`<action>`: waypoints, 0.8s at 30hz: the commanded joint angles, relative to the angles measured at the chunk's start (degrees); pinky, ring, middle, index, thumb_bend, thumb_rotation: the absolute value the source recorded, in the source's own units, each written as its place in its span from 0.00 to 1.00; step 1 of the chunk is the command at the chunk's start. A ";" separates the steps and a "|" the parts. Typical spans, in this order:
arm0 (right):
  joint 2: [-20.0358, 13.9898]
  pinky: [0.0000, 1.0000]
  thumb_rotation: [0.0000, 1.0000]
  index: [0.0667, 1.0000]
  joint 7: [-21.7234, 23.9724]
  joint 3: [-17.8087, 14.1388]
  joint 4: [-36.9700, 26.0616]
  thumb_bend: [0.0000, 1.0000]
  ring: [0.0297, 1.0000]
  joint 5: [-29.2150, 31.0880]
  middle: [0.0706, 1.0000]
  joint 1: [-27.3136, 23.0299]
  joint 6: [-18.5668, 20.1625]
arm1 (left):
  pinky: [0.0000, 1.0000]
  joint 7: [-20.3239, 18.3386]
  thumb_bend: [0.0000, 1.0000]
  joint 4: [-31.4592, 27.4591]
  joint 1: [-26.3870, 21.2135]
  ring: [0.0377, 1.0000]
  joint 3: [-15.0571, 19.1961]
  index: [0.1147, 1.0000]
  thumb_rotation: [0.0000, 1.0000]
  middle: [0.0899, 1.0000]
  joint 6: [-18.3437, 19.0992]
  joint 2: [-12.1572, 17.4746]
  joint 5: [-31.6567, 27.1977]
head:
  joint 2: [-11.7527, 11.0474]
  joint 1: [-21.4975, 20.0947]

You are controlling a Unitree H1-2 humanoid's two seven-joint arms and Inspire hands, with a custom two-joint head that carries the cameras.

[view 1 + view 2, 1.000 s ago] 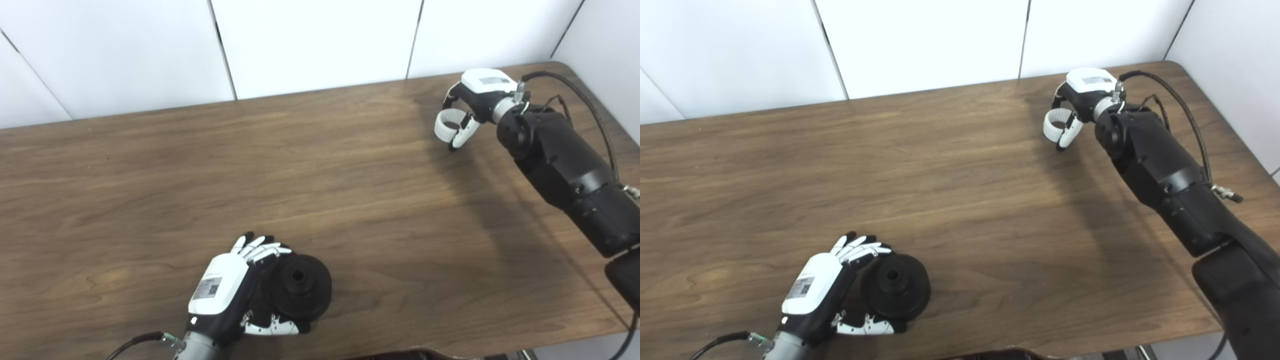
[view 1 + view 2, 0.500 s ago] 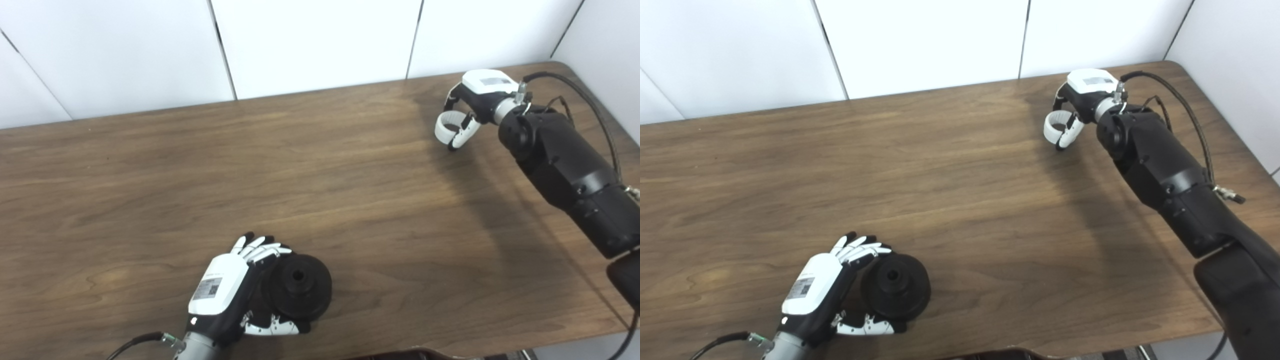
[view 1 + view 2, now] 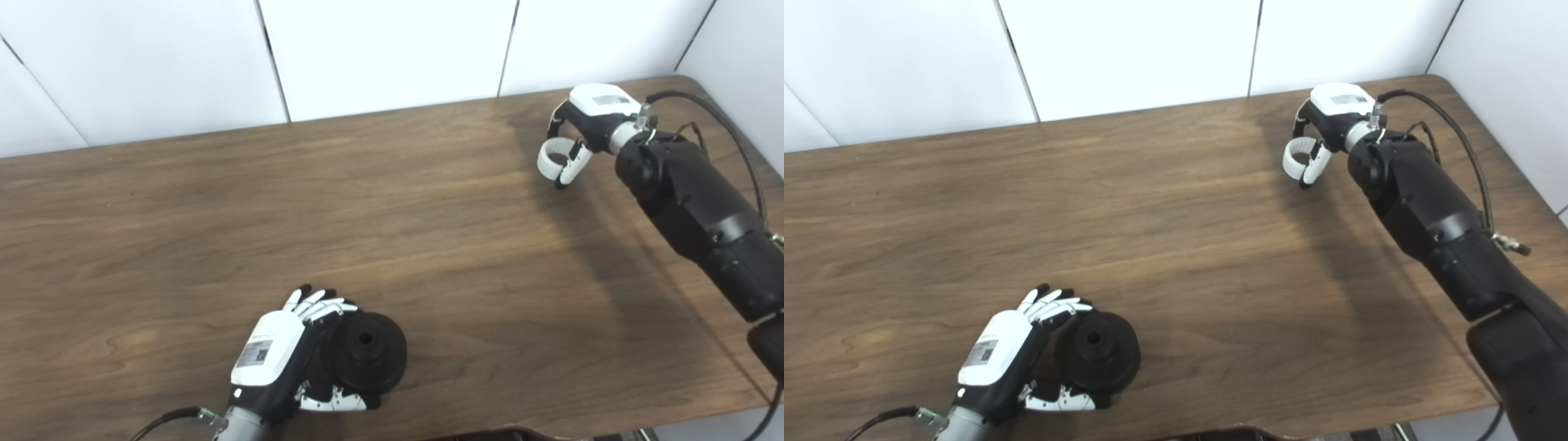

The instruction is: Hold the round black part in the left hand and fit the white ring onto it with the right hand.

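The round black part (image 3: 366, 350), a disc with a centre hole, rests near the table's front edge. My left hand (image 3: 278, 358) is wrapped around its left side, fingers over the far rim and thumb under the near rim. At the far right of the table my right hand (image 3: 582, 131) is shut on the white ring (image 3: 551, 157), pinched between fingers and thumb and held tilted just above the wood. In the right eye view the same ring (image 3: 1297, 157) hangs below the right hand (image 3: 1326, 125).
The brown wooden table (image 3: 392, 220) stretches between the two hands. White wall panels stand behind it and at the right. A black cable (image 3: 726, 131) loops along my right forearm.
My right hand with the white ring has shifted slightly right and toward me. The left hand and the black part have not moved.
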 commanded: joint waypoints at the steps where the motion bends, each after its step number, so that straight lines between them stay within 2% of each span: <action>1: -2.80 0.84 0.13 0.45 -2.39 -1.68 -3.10 0.52 0.83 0.70 0.77 -1.14 -3.20 | 1.00 -2.15 0.52 -0.84 0.57 0.90 -0.65 0.42 0.06 0.80 0.67 0.28 1.38 | 0.45 1.01; 3: -3.41 0.86 0.13 0.45 -2.49 -2.27 -5.44 0.52 0.83 1.42 0.76 -0.66 -4.85 | 1.00 -2.63 0.52 -1.17 0.47 0.90 -0.81 0.42 0.06 0.80 0.95 0.07 1.59 | 0.69 1.62; 6: -4.73 0.87 0.14 0.45 -1.92 -2.67 -12.26 0.52 0.84 1.73 0.76 0.38 -8.25 | 1.00 -2.79 0.52 -1.33 0.29 0.90 -1.34 0.42 0.06 0.79 1.08 -0.24 3.23 | 1.24 3.15; 9: -4.80 0.90 0.14 0.45 1.25 -3.45 -21.94 0.52 0.84 3.27 0.77 1.69 -8.90 | 1.00 -2.91 0.52 -1.30 0.08 0.89 -1.91 0.42 0.06 0.79 1.39 -0.41 4.43 | 1.37 3.56; 12: -4.05 0.93 0.14 0.45 6.13 -3.89 -30.25 0.52 0.85 3.61 0.78 2.65 -6.75 | 1.00 -2.73 0.52 -1.14 -0.01 0.89 -2.10 0.42 0.06 0.79 1.55 -0.72 4.46 | 1.50 3.74; 16: -1.96 0.94 0.14 0.45 15.69 -3.26 -42.35 0.52 0.86 1.86 0.78 3.70 -2.42 | 1.00 -2.96 0.52 -1.27 -0.12 0.88 -2.20 0.42 0.06 0.79 1.80 -1.01 4.55 | 1.69 3.75; 19: 0.22 0.95 0.14 0.45 21.63 -2.98 -48.08 0.52 0.87 0.39 0.78 4.09 -0.38 | 1.00 -3.12 0.52 -1.35 -0.19 0.88 -2.25 0.42 0.06 0.79 1.86 -1.07 4.82 | 1.91 3.78; 24: 4.39 0.95 0.14 0.45 28.24 -2.67 -54.90 0.53 0.86 -1.42 0.78 4.86 0.10 | 1.00 -3.84 0.52 -1.85 -0.17 0.88 -2.26 0.42 0.06 0.79 2.63 -1.46 4.90 | 2.41 4.36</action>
